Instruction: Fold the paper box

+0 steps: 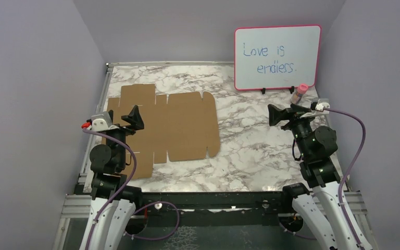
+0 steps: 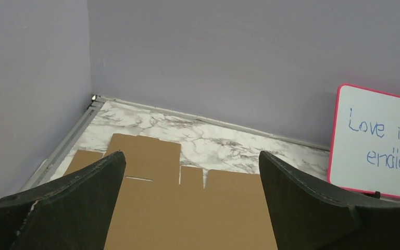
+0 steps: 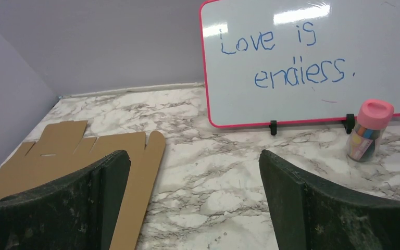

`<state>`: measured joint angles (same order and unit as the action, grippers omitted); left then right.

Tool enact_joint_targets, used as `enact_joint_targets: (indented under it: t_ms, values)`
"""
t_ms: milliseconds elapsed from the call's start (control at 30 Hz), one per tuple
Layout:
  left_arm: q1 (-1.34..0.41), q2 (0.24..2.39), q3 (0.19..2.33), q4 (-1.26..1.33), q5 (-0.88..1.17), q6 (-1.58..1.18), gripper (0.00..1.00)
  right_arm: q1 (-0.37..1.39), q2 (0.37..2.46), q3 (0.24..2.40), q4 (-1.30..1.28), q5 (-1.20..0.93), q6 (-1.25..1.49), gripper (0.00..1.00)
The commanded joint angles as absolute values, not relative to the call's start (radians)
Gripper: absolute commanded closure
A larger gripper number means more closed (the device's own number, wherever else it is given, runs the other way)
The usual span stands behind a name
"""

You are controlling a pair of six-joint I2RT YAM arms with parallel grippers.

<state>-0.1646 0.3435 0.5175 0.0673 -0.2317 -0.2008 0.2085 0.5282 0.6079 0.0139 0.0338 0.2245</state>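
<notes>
The marble-patterned table (image 1: 250,151) fills the workspace. The paper box (image 1: 182,127) lies on it as a flat, unfolded brown cardboard sheet with flaps and slits, occupying the 9 to 10 o'clock part of the table in the top view. A pink-framed whiteboard (image 1: 277,57) with blue handwriting stands upright at about 1 o'clock against the back wall. The left arm (image 1: 107,156) is folded at 8 o'clock, its wrist raised over the near left part of the sheet. The right arm (image 1: 317,151) is folded likewise at 3 to 4 o'clock over bare marble. The left gripper (image 2: 191,154) has its jaws spread wide and holds nothing. The cardboard lies directly beneath and ahead of it, reaching toward 12 and 2 o'clock, with no contact seen. The right gripper (image 3: 194,154) is also spread wide and empty. The sheet lies at its 9 to 10 o'clock, well apart, with a good part of it in the wrist view. A clear jar with a pink lid (image 3: 369,130) stands just before the whiteboard's right foot, at 1 o'clock from the right gripper.
</notes>
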Motion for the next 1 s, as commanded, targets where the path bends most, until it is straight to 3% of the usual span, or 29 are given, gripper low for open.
enact_joint_targets:
  t_ms: [0, 467, 733, 967]
  values:
    - [-0.156, 0.351, 0.511, 0.103, -0.203, -0.192, 0.01, 0.213, 0.524, 0.605, 0.041, 0.031, 0.216, 0.00]
    - [-0.155, 0.431, 0.489, 0.148, -0.094, -0.255, 0.01, 0.214, 0.532, 0.607, 0.064, -0.030, 0.249, 0.00]
    - [-0.155, 0.656, 0.563, 0.061, -0.109, -0.303, 0.01, 0.213, 0.621, 0.607, 0.062, -0.188, 0.271, 0.00]
    - [-0.156, 0.916, 0.655, 0.002, -0.060, -0.334, 0.01, 0.213, 0.864, 0.608, 0.081, -0.395, 0.336, 0.00]
